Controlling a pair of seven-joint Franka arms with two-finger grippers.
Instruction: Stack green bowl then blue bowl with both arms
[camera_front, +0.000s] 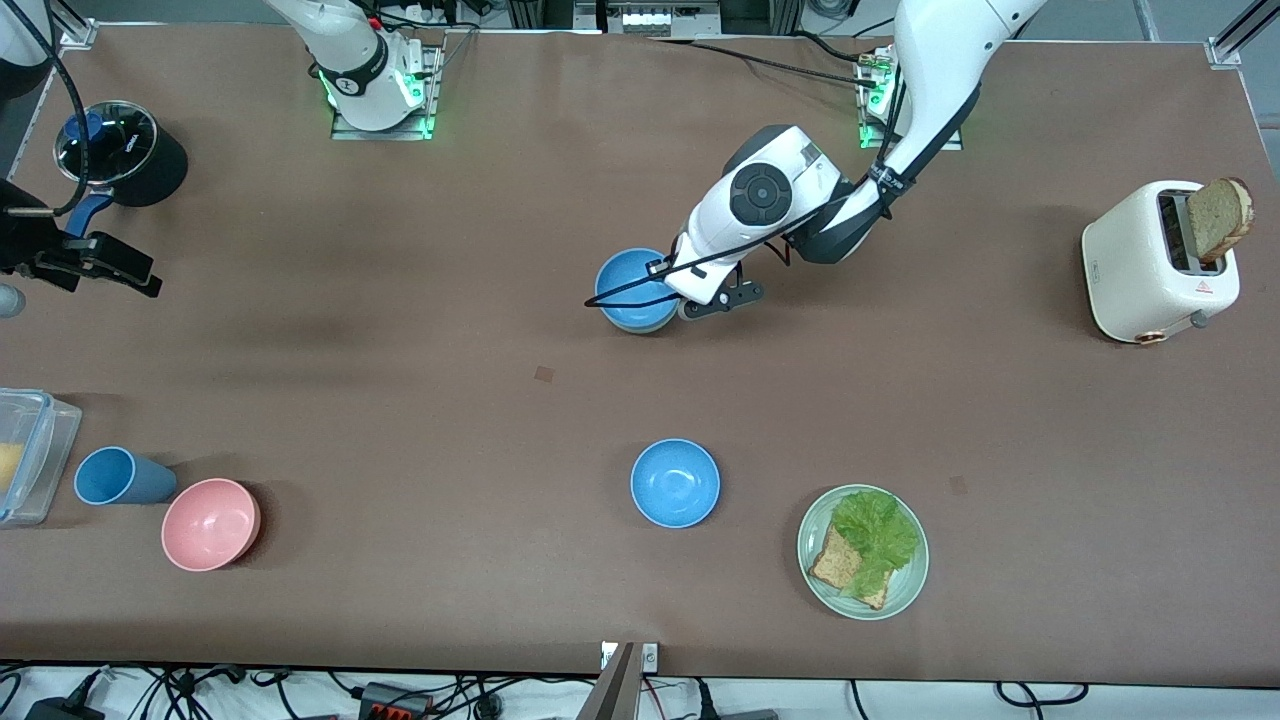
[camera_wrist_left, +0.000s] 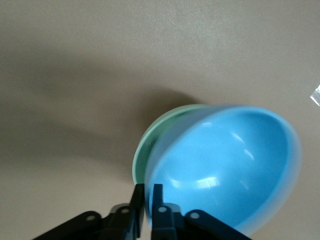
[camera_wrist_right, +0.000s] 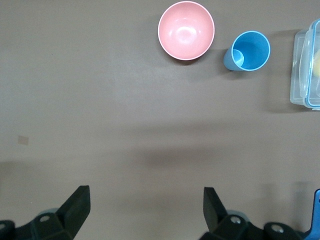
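Covering the whole frame, brown table (camera_front: 420, 400) runs edge to edge; cables and plugs hang along the bottom edge, arm bases sit at the top edge.

Left gripper (camera_wrist_left: 148, 200) at frame centre, fingers pinched nearly shut on the rim of blue bowl (camera_front: 632, 288), which sits tilted inside the green bowl (camera_wrist_left: 150, 142); only a sliver of green rim shows under it.

Right gripper (camera_front: 95, 262) waits at the left edge, fingers spread wide, holding nothing.

Second blue bowl (camera_front: 675, 482) lower centre, well apart from the stack. Plate (camera_front: 815, 530) with lettuce and toast to its lower right. Toaster (camera_front: 1140, 265) with bread slice at the right edge. Pink bowl (camera_front: 210, 524), blue cup (camera_front: 120, 476) and clear container (camera_front: 40, 440) in the lower left. Black pot (camera_front: 130, 152) upper left.

Wide bare strip across mid-frame, between the stack and the lower row.
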